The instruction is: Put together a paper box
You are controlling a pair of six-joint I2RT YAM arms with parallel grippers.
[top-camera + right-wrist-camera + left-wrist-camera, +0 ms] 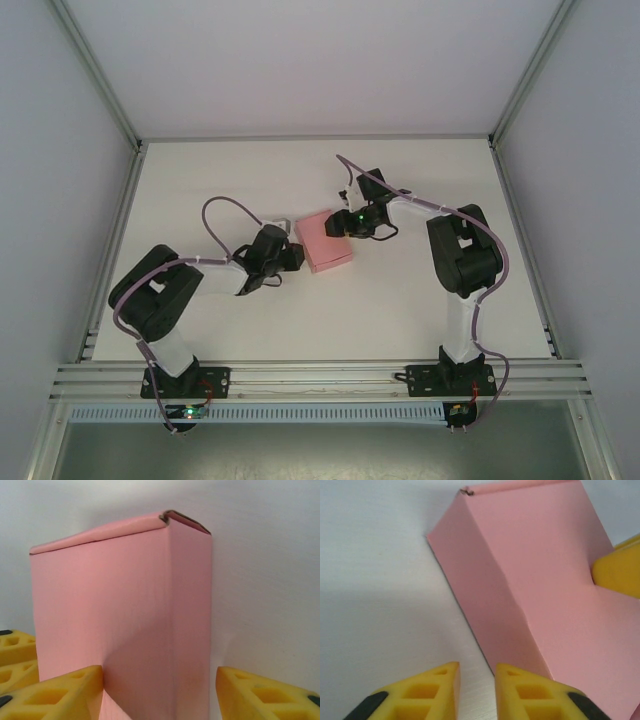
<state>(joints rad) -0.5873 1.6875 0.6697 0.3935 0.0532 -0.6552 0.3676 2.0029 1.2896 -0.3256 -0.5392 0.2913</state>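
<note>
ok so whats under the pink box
The white table: the paper box lies flat on it, closed. The patch directly beneath the box is covered, so anything thin lying there could not be seen.

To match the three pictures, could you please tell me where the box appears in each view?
Top external: the box lies near the middle of the table.
Left wrist: the box takes up the upper right.
Right wrist: the box is centre-left, reaching the bottom edge.
Shared landmark: the white table under the box.
</note>
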